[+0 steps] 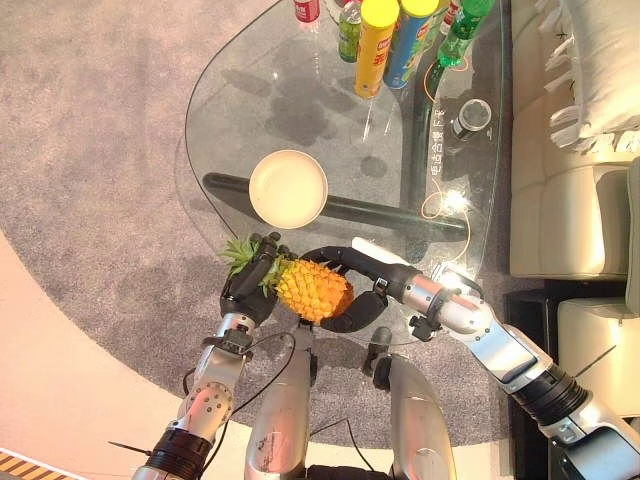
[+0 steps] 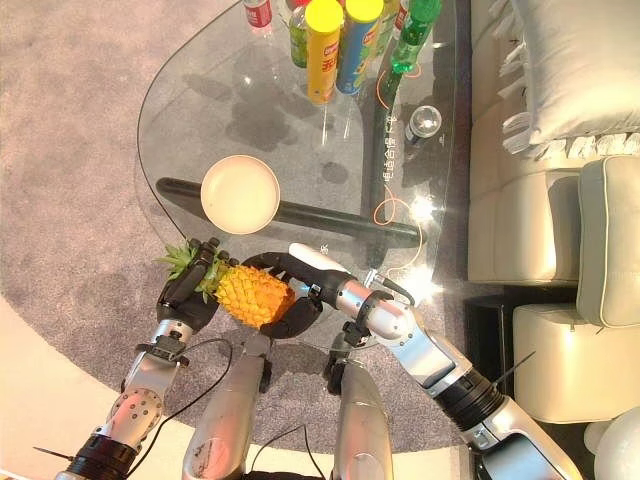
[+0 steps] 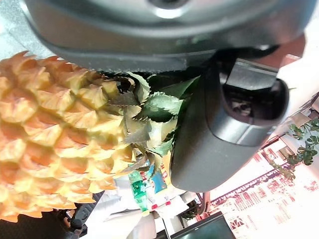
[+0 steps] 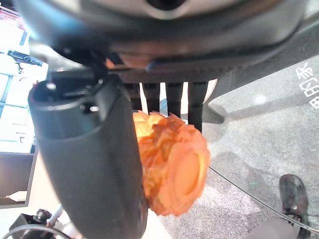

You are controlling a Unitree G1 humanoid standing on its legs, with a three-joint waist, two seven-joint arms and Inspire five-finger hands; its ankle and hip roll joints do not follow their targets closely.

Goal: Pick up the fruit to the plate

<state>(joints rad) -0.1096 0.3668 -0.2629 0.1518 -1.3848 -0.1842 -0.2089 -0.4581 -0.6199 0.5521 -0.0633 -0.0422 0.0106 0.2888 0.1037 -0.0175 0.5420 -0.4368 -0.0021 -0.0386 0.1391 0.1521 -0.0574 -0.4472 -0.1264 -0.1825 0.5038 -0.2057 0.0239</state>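
Grey carpet (image 1: pixel 90 150) lies under a round glass table (image 1: pixel 240 90), and a pale sofa (image 1: pixel 570 200) stands along the table's right side. Near the middle of the table sits a cream plate (image 1: pixel 288 187) with nothing on it. At the far edge stand a yellow can (image 1: pixel 374 45), a blue can (image 1: pixel 412 40) and a green bottle (image 1: pixel 462 35), close together. At the near edge, both hands hold a pineapple (image 1: pixel 312 288) between them, just this side of the plate and apart from it. The left hand (image 1: pixel 250 285) is curled around the green leafy top, and the leaves poke out past its fingers. The right hand (image 1: pixel 352 285) wraps around the orange body, with the fingers over the top and the thumb under the bottom end. The pineapple lies on its side, leaves toward the table's left edge.
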